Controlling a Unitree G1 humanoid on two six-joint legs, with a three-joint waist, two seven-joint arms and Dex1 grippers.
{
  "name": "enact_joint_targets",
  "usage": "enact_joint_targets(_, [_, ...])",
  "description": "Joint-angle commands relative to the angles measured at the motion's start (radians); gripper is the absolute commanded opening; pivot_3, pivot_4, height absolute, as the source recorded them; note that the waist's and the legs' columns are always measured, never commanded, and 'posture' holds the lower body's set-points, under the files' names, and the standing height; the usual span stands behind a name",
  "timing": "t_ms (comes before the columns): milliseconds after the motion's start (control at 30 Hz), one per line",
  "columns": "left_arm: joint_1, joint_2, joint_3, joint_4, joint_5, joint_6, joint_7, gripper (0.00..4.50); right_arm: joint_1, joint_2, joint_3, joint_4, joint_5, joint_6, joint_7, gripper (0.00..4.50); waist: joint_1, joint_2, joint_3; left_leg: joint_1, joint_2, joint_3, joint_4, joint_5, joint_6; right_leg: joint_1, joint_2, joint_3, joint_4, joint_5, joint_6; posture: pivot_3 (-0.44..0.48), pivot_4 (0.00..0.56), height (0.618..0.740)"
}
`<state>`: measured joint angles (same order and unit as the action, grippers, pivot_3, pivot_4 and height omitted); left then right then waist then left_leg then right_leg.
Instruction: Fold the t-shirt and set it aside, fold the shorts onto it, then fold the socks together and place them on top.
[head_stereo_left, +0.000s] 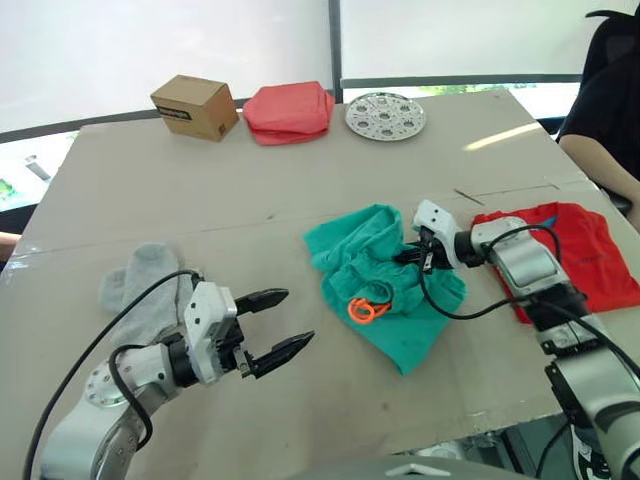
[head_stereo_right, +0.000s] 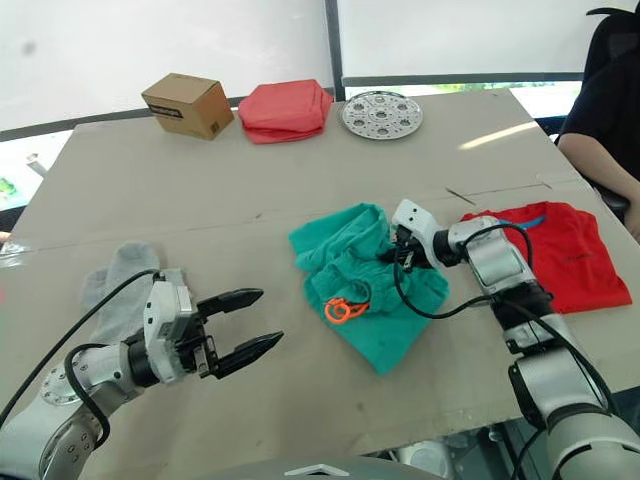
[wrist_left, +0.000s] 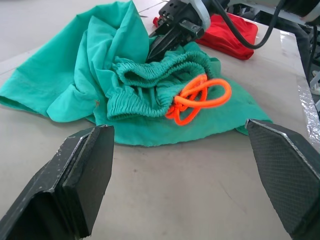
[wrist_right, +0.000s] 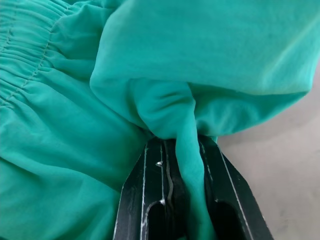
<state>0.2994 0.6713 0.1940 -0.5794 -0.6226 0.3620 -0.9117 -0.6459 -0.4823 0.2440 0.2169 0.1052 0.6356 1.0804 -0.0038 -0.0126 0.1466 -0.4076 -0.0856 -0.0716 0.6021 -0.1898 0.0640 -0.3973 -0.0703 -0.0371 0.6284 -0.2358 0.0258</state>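
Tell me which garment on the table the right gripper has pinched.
The teal shorts: the right gripper is shut on a fold of them, while the red t-shirt and grey socks lie untouched.

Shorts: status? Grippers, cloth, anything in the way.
Right gripper shut on a fold of the shorts. Left gripper open, short of them. Shorts crumpled, beside the t-shirt; socks by the left arm. Nothing in the way.

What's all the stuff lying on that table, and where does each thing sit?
Teal-green fabric shorts: one, crumpled, table centre, orange drawstring loop showing.
Bright red t-shirt: one, folded, right of the shorts.
Light grey socks: left side.
Brown cardboard box: one, far edge.
Salmon-pink cloth bundle: one, beside the box.
Round perforated metal disc: one, far edge.
Person: seated, far right.
Left hand: open, above the table.
Right hand: shut on the shorts.
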Motion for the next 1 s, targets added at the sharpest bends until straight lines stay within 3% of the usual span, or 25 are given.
enact_joint_targets(33, [-0.045, -0.01, -0.038, -0.024, -0.014, 0.0, -0.002, 4.5, 0.044, -0.054, -0.181, -0.265, 0.136, 0.217, -0.049, 0.03, 0.01, 0.002, 0.001, -0.002, 0.0, 0.0, 0.0, 0.0, 0.0, -0.002, 0.0, 0.0, 0.0, 0.001, -0.002, 0.0, 0.15, 0.74])
enact_joint_targets(267, [-0.205, -0.045, -0.171, 0.001, -0.048, 0.05, -0.033, 4.5, 0.147, -0.261, -0.623, -0.707, 0.335, 0.661, -0.133, 0.03, 0.036, 0.004, 0.003, -0.009, -0.001, 0.0, 0.001, 0.0, 0.001, -0.007, -0.001, 0.0, -0.001, 0.005, 0.001, 0.0, 0.15, 0.74])
enact_joint_targets(433, [-0.298, -0.063, -0.226, 0.027, -0.076, 0.074, -0.065, 4.5, 0.19, -0.433, -0.826, -0.717, 0.404, 0.818, -0.133, 0.03, 0.04, 0.003, 0.004, -0.009, -0.001, 0.0, 0.004, 0.0, 0.001, -0.006, -0.002, -0.002, -0.001, 0.002, 0.002, 0.0, 0.15, 0.74])
enact_joint_targets(533, [-0.357, -0.075, -0.256, 0.058, -0.075, 0.074, -0.094, 4.5, 0.225, -0.538, -0.887, -0.609, 0.41, 0.828, -0.124, 0.03, 0.04, 0.004, 0.004, -0.009, 0.0, 0.0, 0.005, 0.0, 0.001, -0.005, -0.002, -0.002, -0.001, 0.001, 0.002, 0.0, 0.15, 0.74])
enact_joint_targets(633, [-0.4, -0.093, -0.286, 0.09, -0.068, 0.072, -0.114, 4.5, 0.218, -0.574, -0.822, -0.374, 0.351, 0.712, -0.179, 0.03, 0.04, 0.003, 0.004, -0.009, 0.0, 0.001, 0.007, 0.0, 0.002, -0.004, -0.002, -0.003, -0.001, 0.002, 0.002, 0.0, 0.15, 0.74])
enact_joint_targets(767, [-0.395, -0.1, -0.307, 0.102, -0.046, 0.055, -0.125, 4.5, 0.248, -0.573, -0.569, -0.024, 0.169, 0.372, -0.238, 0.03, 0.026, 0.002, 0.004, -0.008, 0.0, 0.002, 0.01, -0.002, 0.004, -0.001, -0.003, -0.003, -0.002, 0.003, 0.001, 0.0, 0.15, 0.74])
enact_joint_targets(900, [-0.4, -0.106, -0.305, 0.05, -0.078, 0.095, -0.086, 4.5, 0.146, -0.596, -0.387, 0.276, 0.019, 0.082, -0.245, 0.03, 0.018, 0.012, 0.009, -0.008, 0.0, 0.003, 0.01, 0.0, 0.009, -0.001, -0.003, -0.002, -0.002, 0.004, -0.001, 0.0, 0.15, 0.74])
enact_joint_targets(1000, [-0.38, -0.096, -0.305, 0.032, -0.076, 0.096, -0.09, 4.5, 0.063, -0.586, -0.311, 0.396, -0.032, -0.031, -0.223, 0.03, 0.013, 0.014, 0.009, -0.008, 0.0, 0.006, 0.01, 0.0, 0.009, -0.001, -0.002, -0.001, -0.002, 0.005, 0.0, 0.0, 0.15, 0.74])
